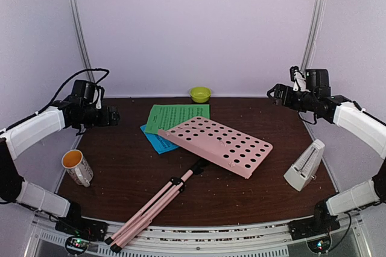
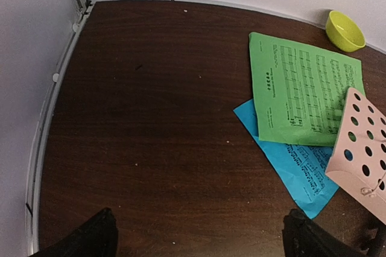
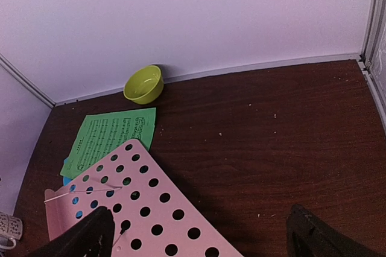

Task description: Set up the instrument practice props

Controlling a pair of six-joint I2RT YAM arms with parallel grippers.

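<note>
The pink music stand lies folded on the table: its perforated desk [image 1: 218, 145] tilts over the middle, its tripod legs [image 1: 148, 209] point to the near edge. The green sheet [image 1: 177, 116] lies on the blue sheet [image 1: 157, 140], both partly under the desk; they also show in the left wrist view, green [image 2: 301, 88] over blue [image 2: 295, 166]. The pale pyramid metronome [image 1: 304, 165] stands at the right. My left gripper [image 1: 111, 115] is open and empty, raised at the far left. My right gripper [image 1: 276, 93] is open and empty, raised at the far right. The desk shows in the right wrist view [image 3: 151, 209].
A white mug with orange inside [image 1: 77, 167] stands at the near left. A lime-green bowl [image 1: 200, 94] sits at the back wall, also in the wrist views [image 2: 344, 30] [image 3: 144, 84]. White walls close the back and sides.
</note>
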